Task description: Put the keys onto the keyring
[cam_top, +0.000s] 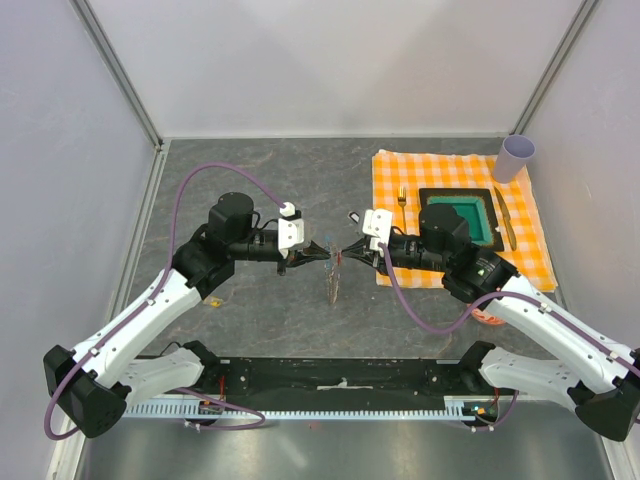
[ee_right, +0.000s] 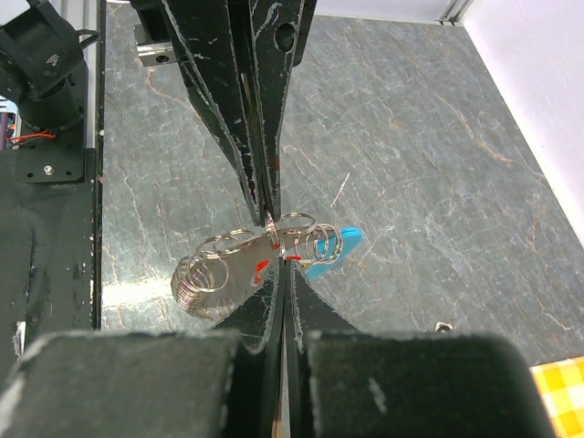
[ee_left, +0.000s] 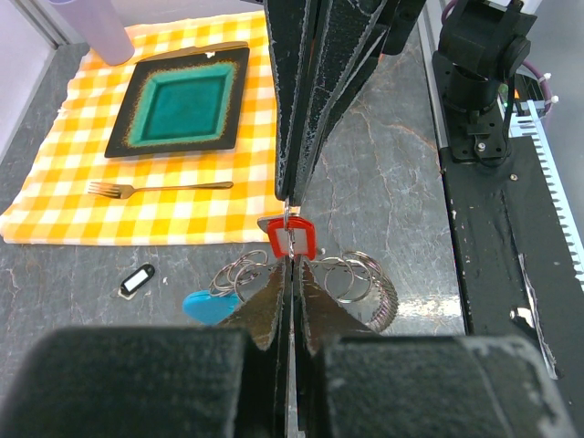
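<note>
Left hand (cam_top: 323, 252) and right hand (cam_top: 348, 250) both pinched shut, tips meeting left-right above mid-tabletop (cam_top: 250, 180). Red-headed key (ee_left: 290, 239) between tips, nearer the right hand's. Keyring (ee_right: 224, 269) dangles beneath. Which hand grips which: cannot tell.

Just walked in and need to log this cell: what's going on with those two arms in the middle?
Both arms meet over the middle of the table, working the red-headed key onto the keyring. The left claw and right claw are shut, tips nose to nose at the key's head, the keyring's loops and blue piece just beneath. Which claw pinches what, and whether the key is threaded, I can't tell.
</note>
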`<state>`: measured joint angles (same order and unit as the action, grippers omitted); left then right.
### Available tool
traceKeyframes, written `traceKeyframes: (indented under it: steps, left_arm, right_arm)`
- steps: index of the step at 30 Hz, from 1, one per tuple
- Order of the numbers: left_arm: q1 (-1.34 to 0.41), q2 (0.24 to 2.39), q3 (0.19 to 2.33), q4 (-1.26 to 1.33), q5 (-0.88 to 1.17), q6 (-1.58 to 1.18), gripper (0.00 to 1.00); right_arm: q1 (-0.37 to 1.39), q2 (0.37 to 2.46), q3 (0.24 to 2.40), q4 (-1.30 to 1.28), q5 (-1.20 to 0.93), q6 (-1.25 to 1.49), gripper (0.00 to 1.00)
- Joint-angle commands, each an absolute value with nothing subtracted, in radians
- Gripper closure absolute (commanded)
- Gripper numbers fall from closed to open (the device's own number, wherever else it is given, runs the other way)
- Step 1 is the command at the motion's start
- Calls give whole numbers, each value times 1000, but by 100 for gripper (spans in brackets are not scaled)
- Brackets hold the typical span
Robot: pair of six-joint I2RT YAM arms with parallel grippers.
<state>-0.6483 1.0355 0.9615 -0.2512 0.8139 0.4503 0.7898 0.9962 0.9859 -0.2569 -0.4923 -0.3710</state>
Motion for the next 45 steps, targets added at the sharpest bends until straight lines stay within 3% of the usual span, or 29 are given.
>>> traceKeyframes:
  steps: [1, 45]
  left_arm:
    - [-655, 1022, 965, -186, 834, 448, 98]
    - [-655, 1016, 963, -186, 808, 449, 98]
  right_arm:
    - [793, 992, 1009, -233, -518, -380, 100]
    - [790, 985, 1006, -245, -502, -385, 100]
